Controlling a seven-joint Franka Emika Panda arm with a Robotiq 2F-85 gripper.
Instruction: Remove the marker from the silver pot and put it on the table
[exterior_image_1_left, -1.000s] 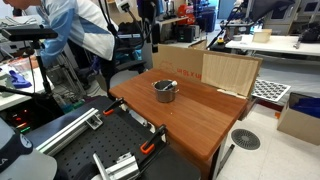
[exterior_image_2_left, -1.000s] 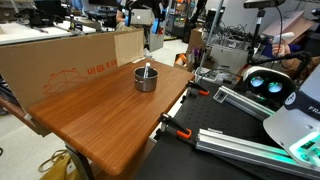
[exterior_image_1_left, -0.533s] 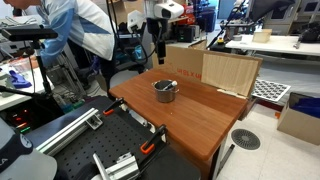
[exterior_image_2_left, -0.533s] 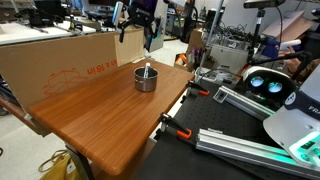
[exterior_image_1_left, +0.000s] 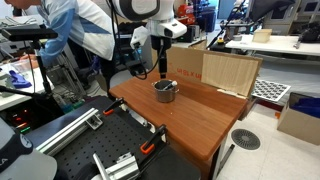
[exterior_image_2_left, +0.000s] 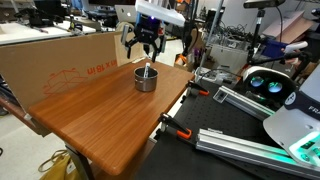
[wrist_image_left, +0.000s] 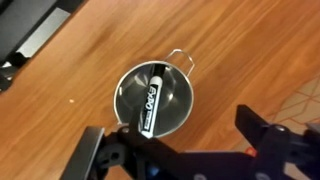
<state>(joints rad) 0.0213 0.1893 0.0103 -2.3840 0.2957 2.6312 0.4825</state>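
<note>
Wrist view: silver pot (wrist_image_left: 180, 108) seen from straight above, standing on the reddish-brown worktop (wrist_image_left: 240, 45).
Marker: the marker (wrist_image_left: 150, 100) lies slanted inside the pot, dark cap end down in the pot and white printed barrel running up to the rim (lettering too blurred to read for certain).
Hand: the hand (exterior_image_2_left: 144, 50) hangs directly over the pot with its fingers (wrist_image_left: 95, 150) spread wide apart, gripping nothing.
Hand to pot: apart in both exterior views; the fingertips are above the rim and touch neither pot nor marker.
Pot handle: a thin wire handle (wrist_image_left: 181, 57) juts from the rim at the upper right.
Pot position: towards the far end of the worktop, near the cardboard box (exterior_image_2_left: 65, 62).
Alongside: a pale wooden board (exterior_image_1_left: 230, 72) stands upright at the worktop's edge.
Marker from outside: one end pokes just above the rim in an exterior view (exterior_image_2_left: 147, 69).
</note>
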